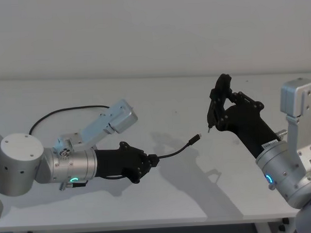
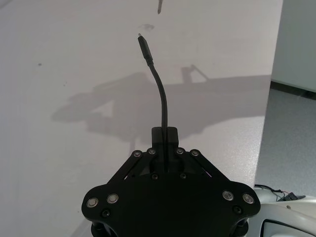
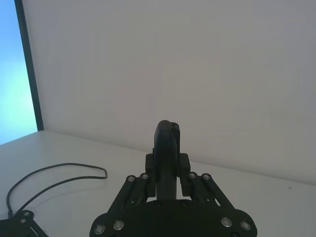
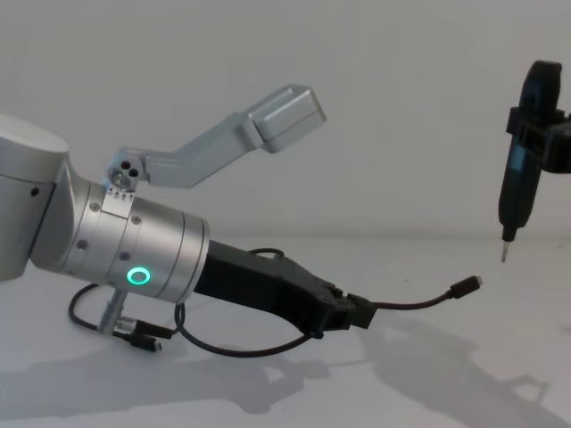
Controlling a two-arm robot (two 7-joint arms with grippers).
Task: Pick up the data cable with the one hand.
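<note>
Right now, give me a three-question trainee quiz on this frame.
1. True or false: the left gripper is shut on the data cable.
2. Over the table, the cable's free plug is: A) lying flat on it, B) held in the air, C) pushed into a socket.
3. Which gripper hangs upright, apart from the cable?

Key: 1 true; 2 B; 3 the right gripper, to the plug's right.

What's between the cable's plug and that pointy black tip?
Nothing. In the head view, just bare table lies between the plug of the data cable, held by the left gripper, and the pointed tip of the tool in the right gripper.
</note>
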